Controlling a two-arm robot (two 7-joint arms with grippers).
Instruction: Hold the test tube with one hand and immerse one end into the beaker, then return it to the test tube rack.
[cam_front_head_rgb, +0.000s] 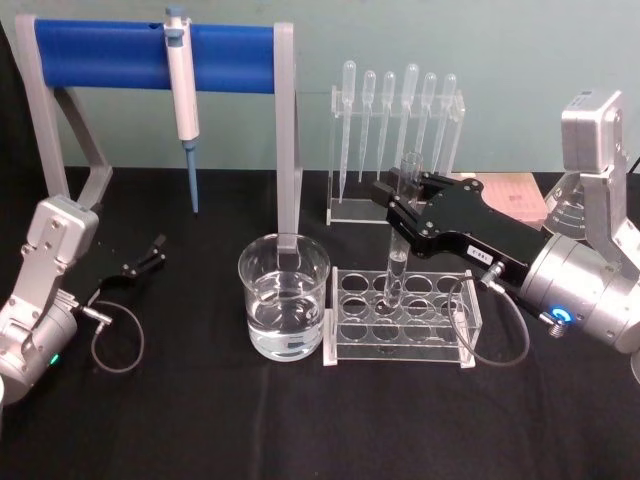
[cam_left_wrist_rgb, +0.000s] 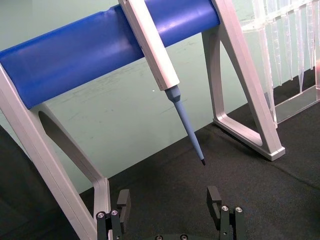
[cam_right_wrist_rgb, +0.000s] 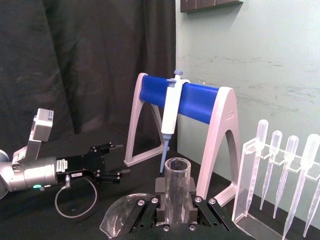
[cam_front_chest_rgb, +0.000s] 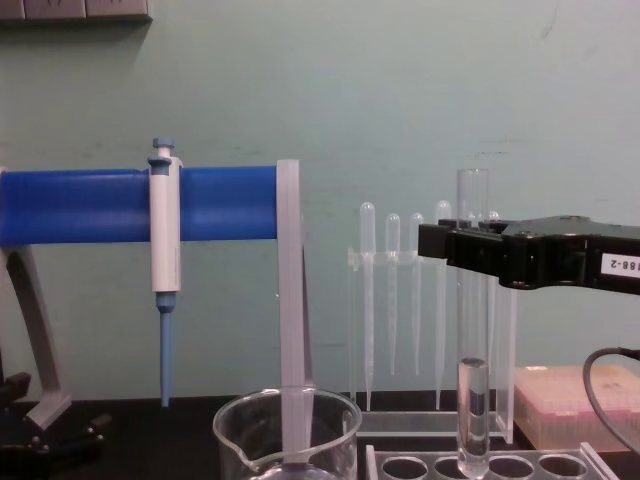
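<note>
The test tube (cam_front_head_rgb: 398, 250) stands nearly upright, its lower end at a hole of the clear tube rack (cam_front_head_rgb: 440, 325), and some liquid shows in its bottom part (cam_front_chest_rgb: 472, 400). My right gripper (cam_front_head_rgb: 402, 193) reaches in from the right and is shut on the tube's upper part. In the chest view that gripper (cam_front_chest_rgb: 458, 246) clasps the tube below its rim. The right wrist view shows the tube (cam_right_wrist_rgb: 177, 180) between the fingers (cam_right_wrist_rgb: 150, 212). The beaker (cam_front_head_rgb: 284, 298) holds water and stands just left of the rack. My left gripper (cam_front_head_rgb: 150, 252) rests open at the far left.
A white-and-blue pipettor (cam_front_head_rgb: 182, 85) hangs on a blue-bar stand (cam_front_head_rgb: 100, 55) at the back left. A clear holder with several bulb-topped pipettes (cam_front_head_rgb: 395, 120) stands behind the rack. A pink box (cam_front_head_rgb: 520, 195) lies at the back right. A cable loop (cam_front_head_rgb: 118, 335) lies near the left arm.
</note>
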